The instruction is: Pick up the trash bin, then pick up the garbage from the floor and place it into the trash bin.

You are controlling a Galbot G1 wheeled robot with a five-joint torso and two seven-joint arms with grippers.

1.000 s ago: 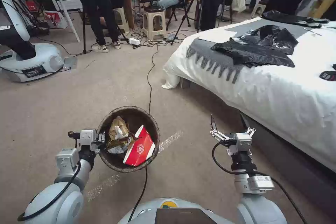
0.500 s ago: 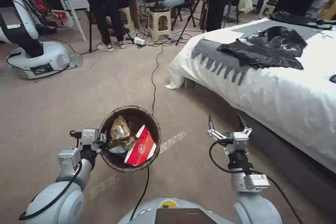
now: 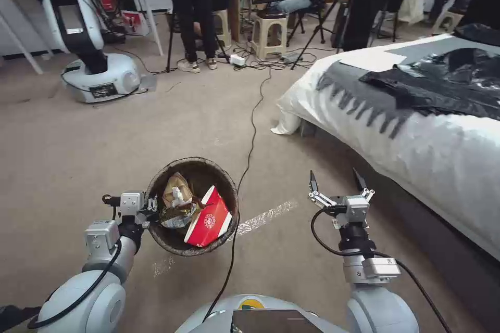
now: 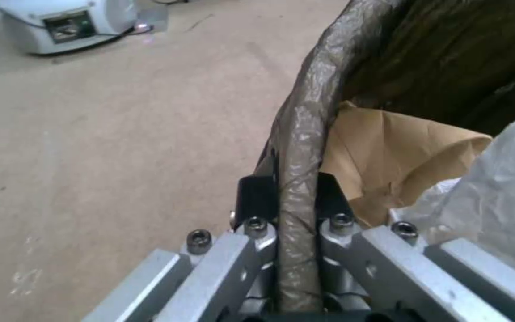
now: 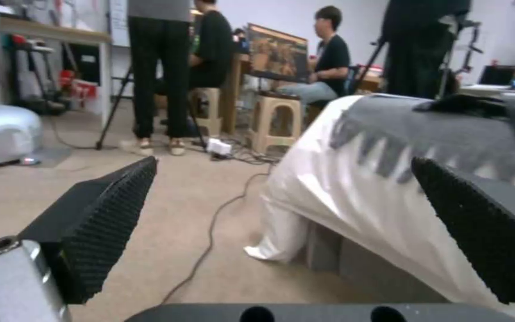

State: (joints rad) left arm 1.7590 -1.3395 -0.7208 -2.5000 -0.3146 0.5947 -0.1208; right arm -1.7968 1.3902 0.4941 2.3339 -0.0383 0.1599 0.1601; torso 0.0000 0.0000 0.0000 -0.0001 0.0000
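Turning left: bed slides to 2 o'clock. Left gripper clamped on trash bin rim, right gripper spread, empty. Hunting more garbage, likely.

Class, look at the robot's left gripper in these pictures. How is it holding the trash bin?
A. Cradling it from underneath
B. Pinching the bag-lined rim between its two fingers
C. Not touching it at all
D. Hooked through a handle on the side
B. In the left wrist view the left gripper is shut with one finger on each side of the rim of the trash bin.
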